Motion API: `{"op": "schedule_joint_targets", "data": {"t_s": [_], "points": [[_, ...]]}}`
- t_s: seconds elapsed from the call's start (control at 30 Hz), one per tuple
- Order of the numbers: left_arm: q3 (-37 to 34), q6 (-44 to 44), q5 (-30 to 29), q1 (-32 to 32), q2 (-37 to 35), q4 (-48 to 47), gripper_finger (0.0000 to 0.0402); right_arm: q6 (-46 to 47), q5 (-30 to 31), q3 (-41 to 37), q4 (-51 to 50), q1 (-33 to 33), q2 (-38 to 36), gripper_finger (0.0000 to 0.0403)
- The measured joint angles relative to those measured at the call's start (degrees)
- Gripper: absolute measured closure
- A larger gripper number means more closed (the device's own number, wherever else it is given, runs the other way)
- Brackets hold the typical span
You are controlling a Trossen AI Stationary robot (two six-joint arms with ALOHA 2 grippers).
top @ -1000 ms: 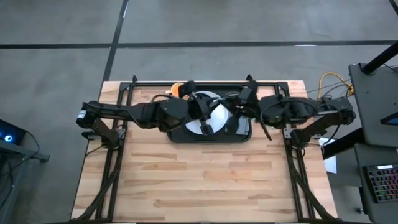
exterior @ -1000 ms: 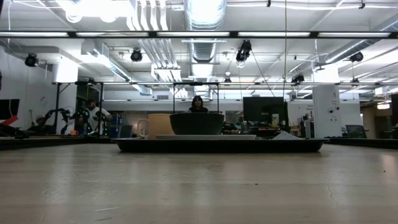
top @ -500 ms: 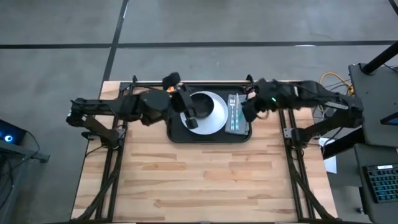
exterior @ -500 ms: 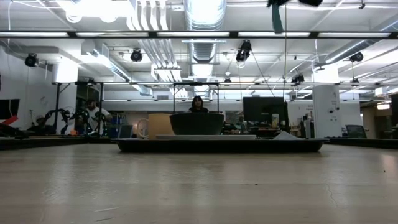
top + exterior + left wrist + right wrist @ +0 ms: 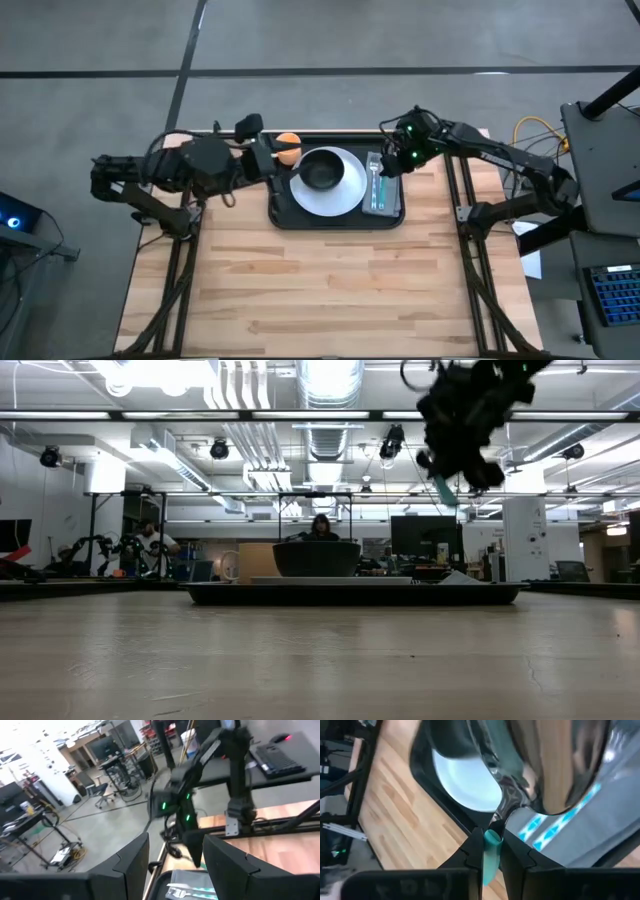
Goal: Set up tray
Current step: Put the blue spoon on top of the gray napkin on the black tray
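Observation:
The black tray (image 5: pixel 283 212) lies at the table's far middle. It carries a white plate (image 5: pixel 340 196) with a dark bowl (image 5: pixel 320 173) on it, and a grey napkin (image 5: pixel 381 190) with cutlery at its right end. An orange object (image 5: pixel 288 143) sits at the tray's far left corner. My right gripper (image 5: pixel 399 160) hovers above the tray's right end, shut on a teal-handled spoon (image 5: pixel 555 765). My left gripper (image 5: pixel 262 150) is open just past the tray's left end, touching nothing. My right gripper pinches the spoon's teal handle (image 5: pixel 491 845) between its two fingers. The metal bowl of the spoon (image 5: pixel 560 770) sticks up above the fingers. The spoon is lifted clear above the tray, and a teal end (image 5: pixel 444 490) pokes out below the gripper in the low view.
Black arm frames stand at the table's left (image 5: pixel 185 215) and right (image 5: pixel 462 215) sides. The near half of the wooden table (image 5: pixel 330 290) lies bare of objects. In the low view the tray (image 5: pixel 350 594) and bowl (image 5: pixel 316 558) stand at the far edge.
Both grippers have drawn back from over the plate. The left one has moved toward the table's left edge, uncovering the bowl and plate. The right one has moved toward the right, over the tray's right end, and has come down into the low view with the spoon.

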Motion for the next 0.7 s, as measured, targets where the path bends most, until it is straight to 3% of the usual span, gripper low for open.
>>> {"op": "schedule_joint_targets", "data": {"t_s": [0.17,0.3,0.7], "points": [[0.0,0.0,0.0,-1.8,-2.4,0.3,0.0234,-0.5,-6.8,-9.8,4.4,-6.1,2.1,0.0374],[0.0,0.0,0.0,-2.2,-3.0,0.2,0.0234,-2.6,-8.8,-13.8,6.9,-9.5,6.1,0.0374],[0.0,0.4,0.4,-2.3,-2.8,-1.6,0.0234,-10.5,-11.5,-9.0,8.9,-13.7,20.5,0.0374]]}}
